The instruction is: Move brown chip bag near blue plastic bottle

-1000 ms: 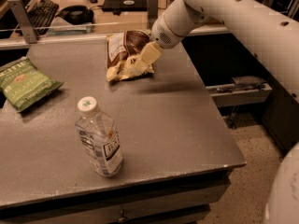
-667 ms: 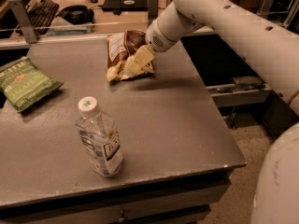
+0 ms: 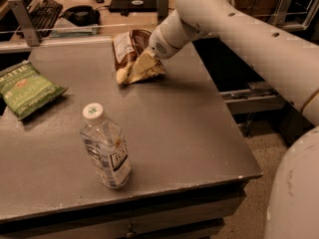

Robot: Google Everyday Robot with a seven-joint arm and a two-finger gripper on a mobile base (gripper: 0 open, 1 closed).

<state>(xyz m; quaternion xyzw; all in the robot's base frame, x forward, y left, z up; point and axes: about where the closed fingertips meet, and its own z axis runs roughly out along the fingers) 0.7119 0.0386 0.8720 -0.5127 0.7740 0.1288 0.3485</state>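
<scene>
The brown chip bag (image 3: 127, 49) lies crumpled at the far middle of the grey table (image 3: 189, 128). My gripper (image 3: 143, 63) is down on the bag's right side and closing on it, with its pale fingers (image 3: 145, 61) pressed into the foil. The bag rests on the table. The blue plastic bottle (image 3: 106, 148), clear with a white cap and a label, stands upright near the table's front edge, well in front of the bag and a little to its left.
A green chip bag (image 3: 26, 87) lies at the table's left edge. Behind the table is a desk with a keyboard (image 3: 42, 9) and a dark headset (image 3: 82, 15). My white arm (image 3: 249, 39) reaches in from the right. The floor drops off to the right.
The arm has shifted slightly to the left over the brown chip bag. The bag has shifted slightly; the bottle and the green bag stay where they were.
</scene>
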